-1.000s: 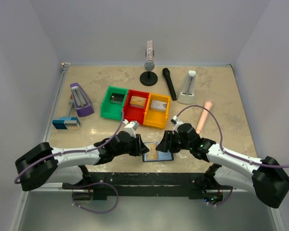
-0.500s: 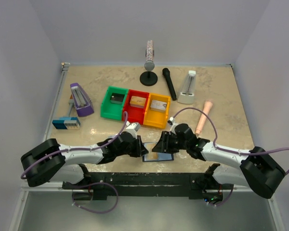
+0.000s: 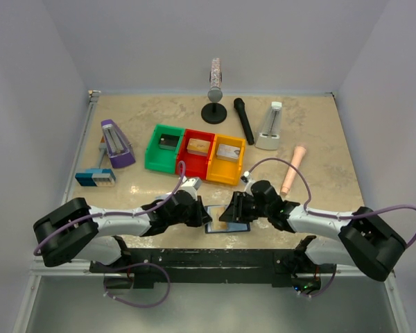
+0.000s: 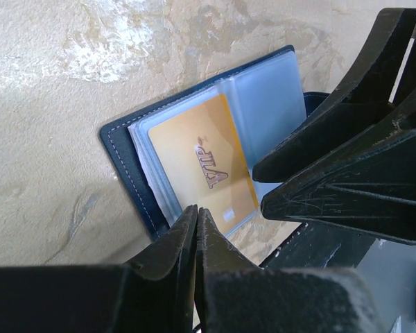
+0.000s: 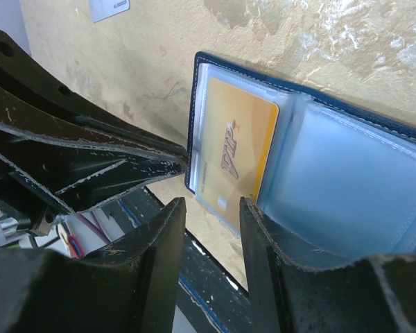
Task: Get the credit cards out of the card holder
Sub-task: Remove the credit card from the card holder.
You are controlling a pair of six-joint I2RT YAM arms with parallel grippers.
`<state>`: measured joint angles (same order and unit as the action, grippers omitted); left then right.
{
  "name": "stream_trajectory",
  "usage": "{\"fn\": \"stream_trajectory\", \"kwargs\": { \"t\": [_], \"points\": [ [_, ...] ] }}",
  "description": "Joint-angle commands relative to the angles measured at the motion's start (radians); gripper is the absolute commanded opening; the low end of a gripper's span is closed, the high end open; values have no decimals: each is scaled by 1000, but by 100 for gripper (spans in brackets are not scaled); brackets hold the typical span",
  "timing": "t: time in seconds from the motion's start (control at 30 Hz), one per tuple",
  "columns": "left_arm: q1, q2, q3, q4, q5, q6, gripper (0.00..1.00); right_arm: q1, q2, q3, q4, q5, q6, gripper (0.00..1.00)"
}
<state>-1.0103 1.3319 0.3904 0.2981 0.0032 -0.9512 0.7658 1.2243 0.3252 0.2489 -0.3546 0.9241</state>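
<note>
From above: both arms reach in low over the near edge of the desk (image 3: 319,132), and the card holder (image 3: 230,227) lies open between them. The left tool (image 3: 204,216) comes at it from one side, the right tool (image 3: 228,211) from the other. Nearly everything else on the desk sits well apart at the back (not in play here).

Left wrist view now: the navy holder is spread flat, clear sleeves (image 4: 263,97) fanned out, and there's the yellow-gold card (image 4: 201,163), tucked in its sleeve, VIP lettering showing. The left tool's jaws are pressed together with barely a sliver between them, tips right at the holder's near edge. Whether they have nipped the sleeve or the cover, I cannot tell. It looks like a pin-down rather than a pick.

Right wrist view: the right tool's jaws stand apart, a clear gap between them, nothing gripped. The gold card's lower end sits just beyond that gap. The black card is not visible from here, but a silvery one shows in part on the desk at the top left.

So the step, as I read it: steady the holder with the left, line up the right for the next card. One silvery card is out already. The next move calls for the right tool to ease forward, close on the gold card's exposed end alone (not the plastic), and draw it out along the sleeve.
</note>
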Motion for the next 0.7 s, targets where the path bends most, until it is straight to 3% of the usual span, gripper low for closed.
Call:
{"fn": "stream_trajectory", "kwargs": {
  "t": [0.0,0.67],
  "points": [
    [-1,10,-10,33,-31,-20,6,-2,9,-11,46,-3,4,41],
    [-1,50,-28,39,-29,-40,0,-2,21,-26,43,8,-11,40]
  ]
}}
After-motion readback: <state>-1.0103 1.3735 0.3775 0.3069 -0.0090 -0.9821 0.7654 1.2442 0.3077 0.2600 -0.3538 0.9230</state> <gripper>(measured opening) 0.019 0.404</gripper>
